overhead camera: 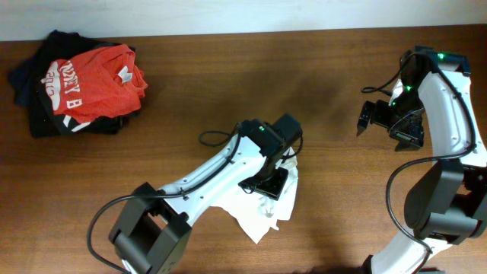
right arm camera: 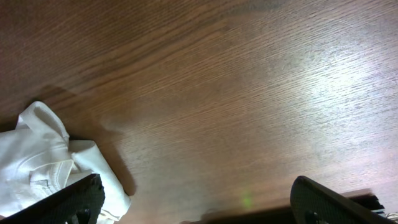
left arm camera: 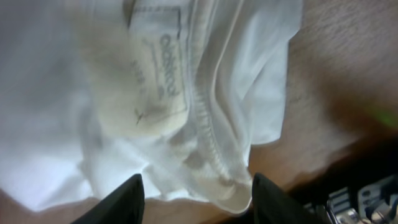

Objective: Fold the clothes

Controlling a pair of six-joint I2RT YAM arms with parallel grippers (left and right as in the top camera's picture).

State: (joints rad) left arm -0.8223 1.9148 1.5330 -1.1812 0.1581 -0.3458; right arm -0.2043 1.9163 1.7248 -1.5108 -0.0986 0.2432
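Observation:
A crumpled white garment [overhead camera: 268,209] lies at the front middle of the wooden table. My left gripper [overhead camera: 272,180] is low over its middle. In the left wrist view the white garment [left arm camera: 74,112] fills the frame, its collar and label facing the camera. The left gripper [left arm camera: 199,208] is open, its fingers either side of the collar's hem, not closed on it. My right gripper [overhead camera: 379,119] hovers open and empty over bare table at the right. In the right wrist view the right gripper [right arm camera: 199,205] is spread wide, and the garment [right arm camera: 37,158] lies at the lower left.
A pile of clothes, a red printed shirt [overhead camera: 95,80] on top of dark garments [overhead camera: 34,95], sits at the back left corner. Bare wooden table [overhead camera: 228,84] lies between the pile and the arms. A black cable [overhead camera: 217,138] loops beside the left arm.

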